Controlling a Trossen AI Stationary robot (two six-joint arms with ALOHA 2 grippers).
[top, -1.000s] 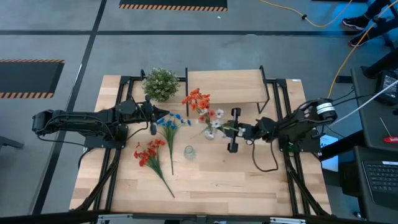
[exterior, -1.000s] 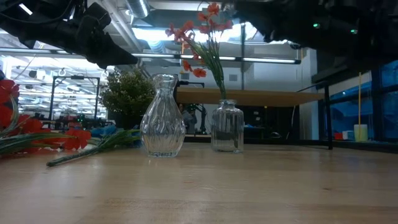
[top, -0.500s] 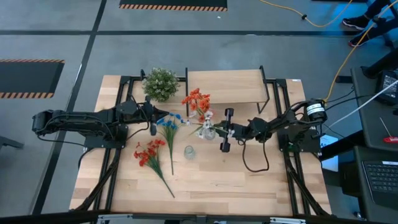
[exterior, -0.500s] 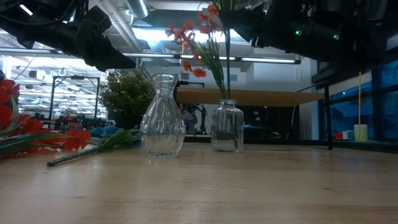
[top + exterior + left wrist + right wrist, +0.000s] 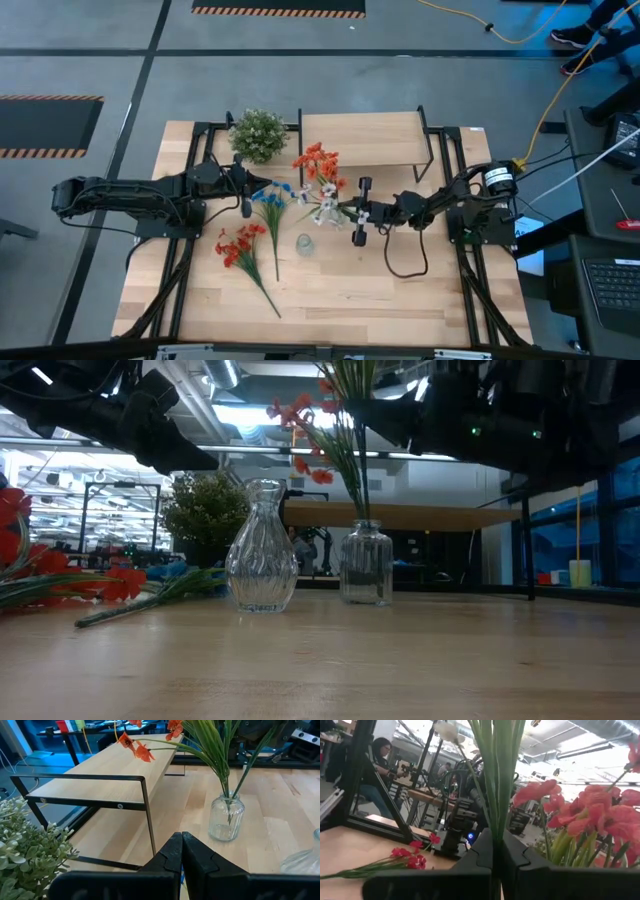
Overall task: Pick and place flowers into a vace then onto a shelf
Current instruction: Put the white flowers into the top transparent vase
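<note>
My right gripper is shut on the pale white-green spray above the small glass jar. One red-orange spray stands in that jar. My left gripper is shut and empty above the blue spray, which lies flat on the table. The second red-orange spray also lies flat, at the near left. An empty fluted glass vase stands upright near the jar. The shelf stands at the table's far side. My right gripper pinches the white-green spray's green stem between its two fingers, below the blooms. The fingers come level from the table's right and lie across the stem. The stem stands nearly upright, and its lower end reaches down into the jar's mouth.
A round bushy potted plant stands at the far left, beside the shelf. The shelf's black legs rise at its two ends. A person sits in the room beyond the table.
My right gripper has moved toward the table's left, toward the jar, carrying the white-green spray. The spray's stem has come over the jar beside the red-orange spray, and its lower end now reaches the jar's mouth.
</note>
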